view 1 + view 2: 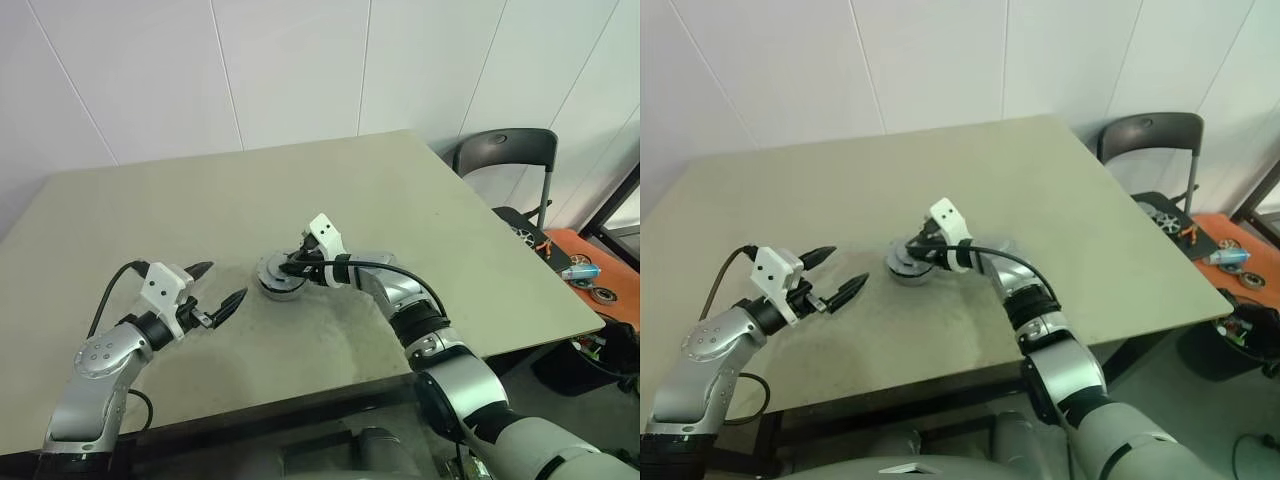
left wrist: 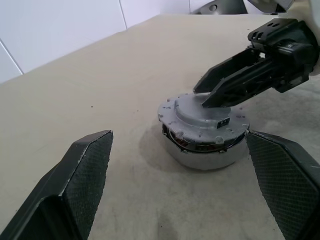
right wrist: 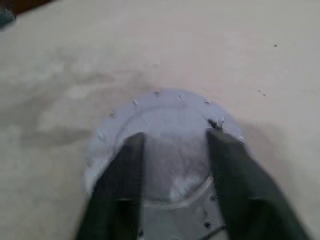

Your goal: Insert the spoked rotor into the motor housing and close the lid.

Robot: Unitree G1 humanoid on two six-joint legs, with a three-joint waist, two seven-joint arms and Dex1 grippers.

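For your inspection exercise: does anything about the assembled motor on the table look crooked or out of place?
The lid sits slightly askew on the housing: a dark gap shows along one side. The right gripper hovers over it, fingers parted.

- Beige surface (image 1: 300, 190), wide and matte.
- White panelled wall (image 1: 250, 70) at twelve o'clock.
- Dark chair (image 1: 505, 150) at two o'clock — orange mat (image 1: 590, 250) beyond it.
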